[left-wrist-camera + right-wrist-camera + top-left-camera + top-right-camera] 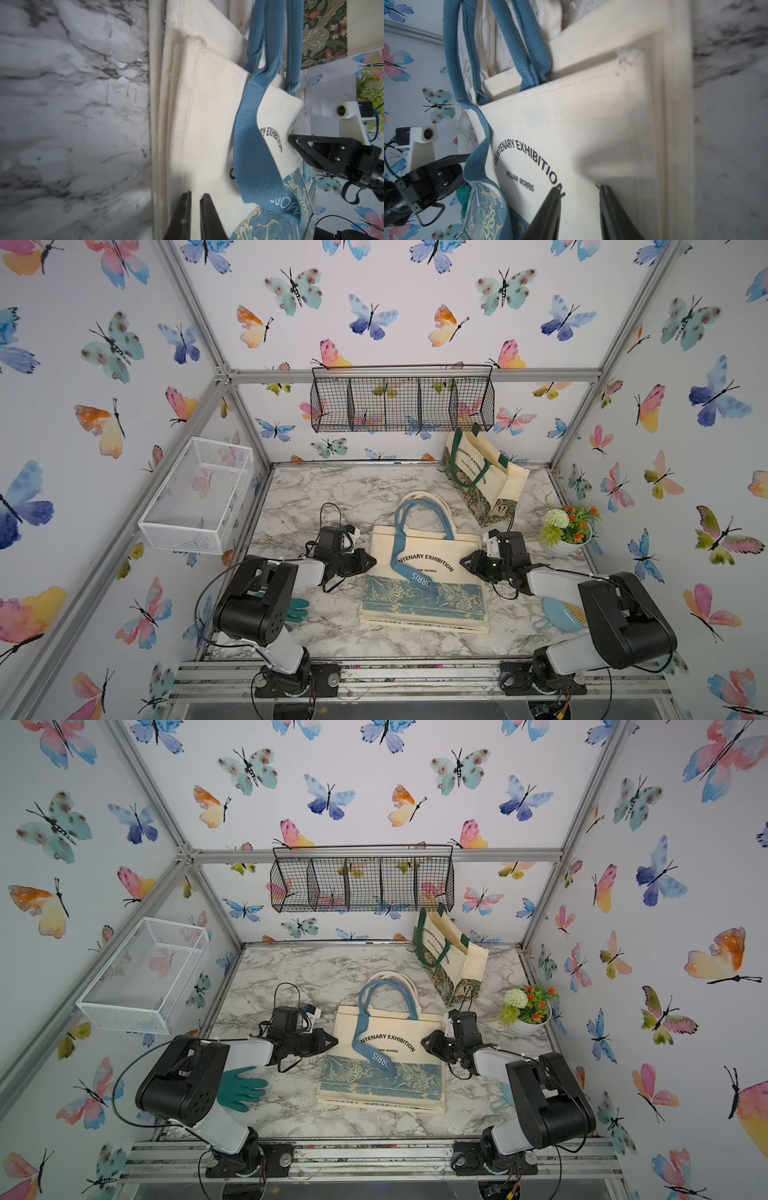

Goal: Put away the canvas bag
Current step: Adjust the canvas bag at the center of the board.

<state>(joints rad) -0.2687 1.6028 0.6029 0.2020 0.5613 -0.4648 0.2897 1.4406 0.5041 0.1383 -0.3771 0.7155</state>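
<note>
Furthest left, the left gripper (372,562) sits at the left edge of the canvas bag (428,549), its jaws only a thin slit apart. In my left wrist view cream cloth shows behind that slit, and I cannot tell whether any of it is pinched. The bag lies flat in the middle of the marble table (316,497) between both arms, blue handles (529,43) toward the back wall, a blue strap (420,577) draped across its print. Over its right edge the right gripper (462,562) stands partly open above the canvas, gripping nothing.
</note>
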